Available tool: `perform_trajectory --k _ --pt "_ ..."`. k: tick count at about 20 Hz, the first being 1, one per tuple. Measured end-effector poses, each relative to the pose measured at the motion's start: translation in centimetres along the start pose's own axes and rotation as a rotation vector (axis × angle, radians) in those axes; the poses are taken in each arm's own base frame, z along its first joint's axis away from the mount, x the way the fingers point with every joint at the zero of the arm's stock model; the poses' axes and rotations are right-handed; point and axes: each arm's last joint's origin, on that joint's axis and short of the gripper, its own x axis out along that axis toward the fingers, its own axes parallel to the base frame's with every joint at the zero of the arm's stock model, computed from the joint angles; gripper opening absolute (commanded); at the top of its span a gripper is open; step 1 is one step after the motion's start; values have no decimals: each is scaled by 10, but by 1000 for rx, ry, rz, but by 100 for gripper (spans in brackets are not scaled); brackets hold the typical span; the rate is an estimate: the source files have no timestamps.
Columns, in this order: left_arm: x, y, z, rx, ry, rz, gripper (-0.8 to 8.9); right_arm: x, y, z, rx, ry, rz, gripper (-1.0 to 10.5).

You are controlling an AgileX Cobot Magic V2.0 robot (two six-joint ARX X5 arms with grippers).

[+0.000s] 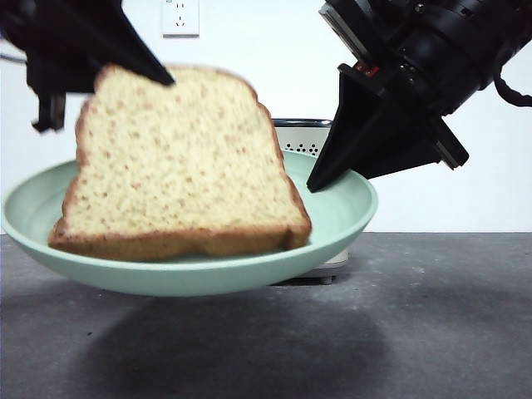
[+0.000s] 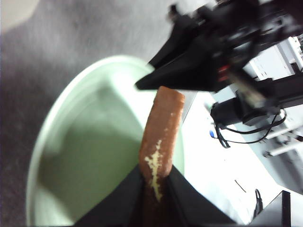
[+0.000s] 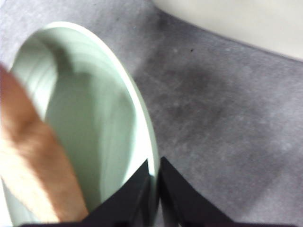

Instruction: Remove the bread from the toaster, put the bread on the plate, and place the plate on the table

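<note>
The tan, speckled bread [image 1: 183, 166] leans steeply with its lower crust down in the mint-green plate [image 1: 332, 224]. My left gripper [image 1: 166, 81] is shut on its top crust, and the left wrist view shows the jaws [image 2: 155, 170] clamped on the brown crust [image 2: 163, 123] above the plate [image 2: 85, 142]. My right gripper [image 1: 314, 184] is shut on the plate's right rim and holds it above the table [image 1: 432, 316]. The right wrist view shows this grip [image 3: 154, 165] on the rim [image 3: 137, 109], with the bread [image 3: 33, 165] beside it. The cream toaster [image 1: 299, 137] stands behind the plate, mostly hidden.
A white wall with a socket [image 1: 180, 17] lies behind. The plate casts a shadow on the table under it [image 1: 224, 341]. Cables and white equipment [image 2: 246, 123] show beyond the table edge in the left wrist view.
</note>
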Motion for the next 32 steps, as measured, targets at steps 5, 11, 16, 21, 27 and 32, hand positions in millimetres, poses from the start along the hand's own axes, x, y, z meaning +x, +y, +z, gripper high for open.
perform_trajectory --k 5,11,16,21,27,32 --pt "18 17 0 -52 54 -13 312 0 0 0 4 3 1 4" --pt "19 10 0 -13 62 22 312 0 -1 -2 12 15 -5 4" --pt "2 -12 11 78 -1 120 312 0 -1 -3 16 23 -7 4" --pt "-16 -39 8 181 -72 287 311 0 -1 -3 16 21 -16 4" --pt "-58 -84 -8 315 -259 454 297 13 -9 -5 43 53 -64 4" --pt "-79 -106 -22 373 -366 516 297 32 -21 -4 75 67 -83 4"
